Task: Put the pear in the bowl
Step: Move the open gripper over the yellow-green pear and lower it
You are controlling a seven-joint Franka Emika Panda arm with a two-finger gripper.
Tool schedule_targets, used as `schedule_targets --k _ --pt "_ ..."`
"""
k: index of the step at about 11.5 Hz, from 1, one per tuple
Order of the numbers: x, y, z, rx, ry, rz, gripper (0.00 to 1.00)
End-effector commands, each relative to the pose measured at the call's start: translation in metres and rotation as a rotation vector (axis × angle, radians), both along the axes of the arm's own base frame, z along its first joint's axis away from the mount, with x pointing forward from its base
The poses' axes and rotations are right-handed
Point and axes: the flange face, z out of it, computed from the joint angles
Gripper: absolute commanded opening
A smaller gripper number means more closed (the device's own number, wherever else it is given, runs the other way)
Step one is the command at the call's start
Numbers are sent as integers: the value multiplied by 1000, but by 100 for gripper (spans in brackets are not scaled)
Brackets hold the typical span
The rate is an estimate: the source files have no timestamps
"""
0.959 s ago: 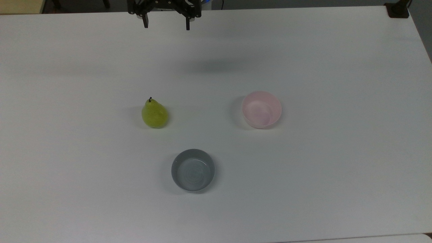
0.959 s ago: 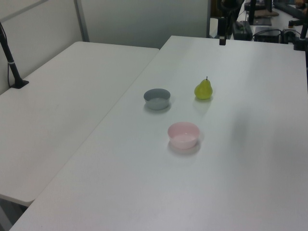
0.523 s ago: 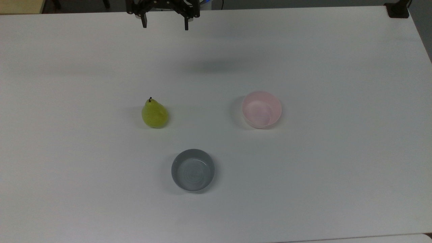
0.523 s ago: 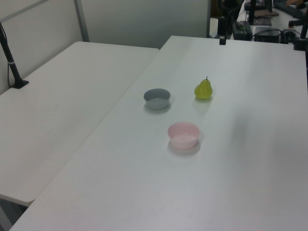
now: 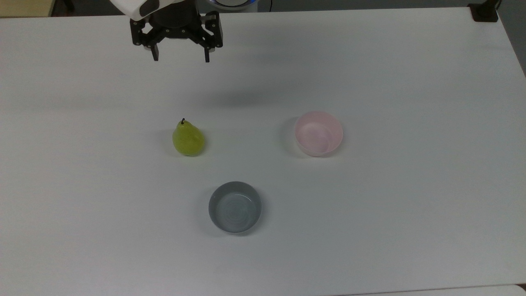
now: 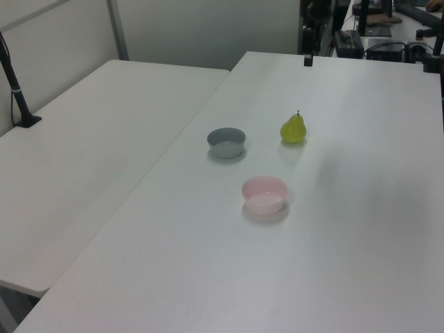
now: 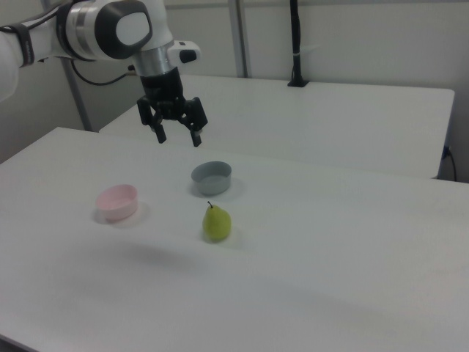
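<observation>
The yellow-green pear stands upright on the white table, stem up. The pale pink bowl sits apart from it, toward the top view's right, with nothing inside. My gripper hangs open and holds nothing, well above the table and beyond the pear toward the top view's upper edge. Its black fingers point down.
A grey round bowl stands toward the top view's lower middle, below pear and pink bowl. A second white table adjoins on the left view's left. A black post rises behind in the right view.
My gripper has moved from the table's far edge toward the pear, down and to the left in the top view. It stays open. The pear and bowls have not moved.
</observation>
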Motion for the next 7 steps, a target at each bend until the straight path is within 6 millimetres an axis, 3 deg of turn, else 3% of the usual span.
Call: schedule_targets --k 1,7 --pt "15 -10 -13 -20 -47 54 100" --pt "27 -14 -111 -53 -30 79 100"
